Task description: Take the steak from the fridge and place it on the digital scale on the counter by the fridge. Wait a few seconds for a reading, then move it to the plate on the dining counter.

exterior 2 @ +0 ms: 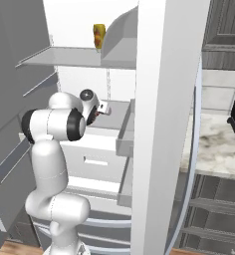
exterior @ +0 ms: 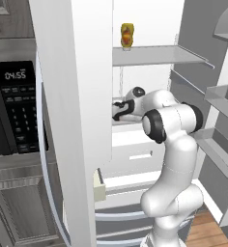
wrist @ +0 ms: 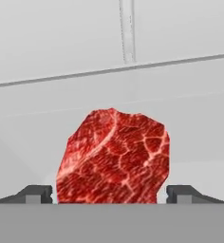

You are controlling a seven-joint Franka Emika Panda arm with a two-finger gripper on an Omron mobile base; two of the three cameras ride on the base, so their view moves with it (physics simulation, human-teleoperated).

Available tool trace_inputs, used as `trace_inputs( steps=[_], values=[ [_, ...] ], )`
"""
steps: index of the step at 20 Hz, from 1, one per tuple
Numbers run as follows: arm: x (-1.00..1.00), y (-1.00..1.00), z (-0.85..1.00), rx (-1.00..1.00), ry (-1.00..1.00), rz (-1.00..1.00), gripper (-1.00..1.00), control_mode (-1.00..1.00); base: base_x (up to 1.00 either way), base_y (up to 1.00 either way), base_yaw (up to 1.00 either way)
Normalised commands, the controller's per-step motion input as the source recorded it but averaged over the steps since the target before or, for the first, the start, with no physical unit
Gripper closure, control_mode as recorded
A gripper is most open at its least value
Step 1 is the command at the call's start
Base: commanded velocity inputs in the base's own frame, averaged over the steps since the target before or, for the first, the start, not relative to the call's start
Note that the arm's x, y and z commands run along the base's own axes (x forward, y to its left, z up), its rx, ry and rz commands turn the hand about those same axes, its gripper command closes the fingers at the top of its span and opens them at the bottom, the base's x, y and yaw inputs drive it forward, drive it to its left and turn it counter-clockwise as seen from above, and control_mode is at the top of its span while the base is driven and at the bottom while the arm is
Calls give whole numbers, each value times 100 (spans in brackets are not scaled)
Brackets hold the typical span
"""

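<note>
We see our tool (wrist: 109,194) reaching into the open fridge (exterior: 72,96), above the white drawers (exterior: 135,154). The steak (wrist: 115,156) lies on the pale shelf (wrist: 190,128) between the two fingertips (wrist: 37,193), which stand wide on both sides, not pressing it.

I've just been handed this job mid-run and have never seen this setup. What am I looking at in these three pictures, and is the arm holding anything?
The machine is a white robot arm on a driving base, reaching into an open fridge. Two pictures come from cameras on the base, behind the arm to its left and right. The third comes from a camera on the hand, looking along the gripper. There a red steak sits on a pale fridge shelf, between the two dark finger tips, which stand either side of it. Whether they grip it yet, I cannot tell. A yellow-orange bottle stands on the shelf above. A black microwave is left of the fridge.
</note>
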Motion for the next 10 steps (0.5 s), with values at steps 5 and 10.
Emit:
trace_inputs(
  steps=[5,10],
  values=[
    [0,0,0,-10,0,0,-100,-100,0,0,0],
    [0,0,0,-11,7,0,-100,-100,0,0,0]
  ],
)
